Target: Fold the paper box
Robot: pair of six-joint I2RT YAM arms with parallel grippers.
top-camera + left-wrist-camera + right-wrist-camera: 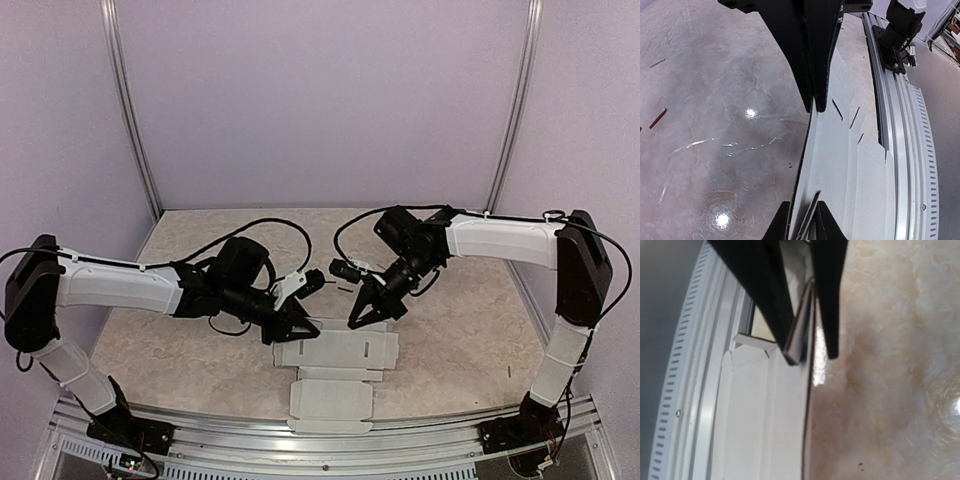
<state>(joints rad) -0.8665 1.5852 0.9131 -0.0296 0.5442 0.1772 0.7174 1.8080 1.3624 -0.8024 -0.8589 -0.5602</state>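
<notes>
The right gripper (pixel 811 356) is clamped on a raised flap along the far edge of the paper box (pixel 335 352). The left gripper (pixel 813 106) is narrow, with its tips at the far left corner of the box, but I cannot tell whether it pinches the card. The box is held raised above the table (pixel 180 360), just beside the front rail (pixel 420 445).

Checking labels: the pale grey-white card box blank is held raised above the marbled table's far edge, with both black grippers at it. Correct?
No. The pale grey-white card box blank is held raised above the marbled table's near edge, by the aluminium rail, as the top external view shows. The left gripper and right gripper are both at it.
</notes>
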